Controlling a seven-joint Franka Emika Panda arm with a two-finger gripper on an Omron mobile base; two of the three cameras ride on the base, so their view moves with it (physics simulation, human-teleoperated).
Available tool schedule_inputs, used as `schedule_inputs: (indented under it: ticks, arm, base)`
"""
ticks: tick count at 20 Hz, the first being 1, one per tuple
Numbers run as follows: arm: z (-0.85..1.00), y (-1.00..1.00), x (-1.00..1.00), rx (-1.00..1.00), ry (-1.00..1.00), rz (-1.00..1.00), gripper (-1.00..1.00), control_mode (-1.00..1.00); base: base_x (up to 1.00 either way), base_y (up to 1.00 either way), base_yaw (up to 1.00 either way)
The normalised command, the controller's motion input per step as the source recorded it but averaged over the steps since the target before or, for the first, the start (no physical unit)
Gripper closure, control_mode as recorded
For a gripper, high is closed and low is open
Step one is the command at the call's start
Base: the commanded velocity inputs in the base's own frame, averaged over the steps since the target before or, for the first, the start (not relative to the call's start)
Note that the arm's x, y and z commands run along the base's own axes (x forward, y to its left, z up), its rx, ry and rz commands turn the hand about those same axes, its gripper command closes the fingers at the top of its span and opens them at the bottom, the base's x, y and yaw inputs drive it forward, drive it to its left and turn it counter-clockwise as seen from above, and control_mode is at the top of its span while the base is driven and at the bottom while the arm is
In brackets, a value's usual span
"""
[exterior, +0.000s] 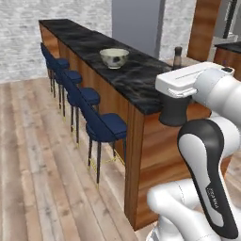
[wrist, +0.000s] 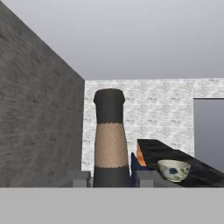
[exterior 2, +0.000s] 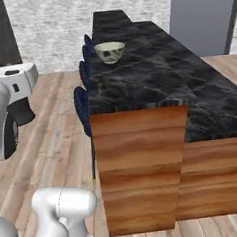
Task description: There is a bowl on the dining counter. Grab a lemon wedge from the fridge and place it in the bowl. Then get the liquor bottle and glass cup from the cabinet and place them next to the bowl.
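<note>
Four blue stools (exterior: 94, 113) lined the near side of the dark marble counter (exterior: 127, 70), with wood floor beyond. One bowl (exterior: 114, 57) stood on the counter, nothing beside it. Hand view showed the bottle (wrist: 110, 140) upright between the fingers (wrist: 80, 178), its neck rising straight ahead; the fingers were clamped on its body. Bowl lay well apart, ahead and right.

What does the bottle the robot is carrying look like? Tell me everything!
The liquor bottle has a dark body, a tan textured neck and a dark cap on top. It stands upright, close in front of the hand camera, with the tool shut on its middle, fingers on either side. In the left base view its neck pokes up behind the white arm, near the dining counter.
</note>
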Motion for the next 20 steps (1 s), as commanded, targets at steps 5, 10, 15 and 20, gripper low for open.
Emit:
schedule_inputs:
  ticks: [5, 10, 15, 20]
  arm:
    - [0.00, 0.00, 0.00, 0.00, 0.00, 0.00, 1.00, 1.00]
    - [0.00, 0.00, 0.00, 0.00, 0.00, 0.00, 1.00, 1.00]
    - [0.00, 0.00, 0.00, 0.00, 0.00, 0.00, 1.00, 1.00]
    - [0.00, 0.00, 0.00, 0.00, 0.00, 0.00, 1.00, 1.00]
  base:
    - [0.46, 0.76, -0.60]
    - [0.47, 0.86, -0.54]
    - [0.45, 1.00, -0.40]
    - [0.08, 1.00, -0.27]
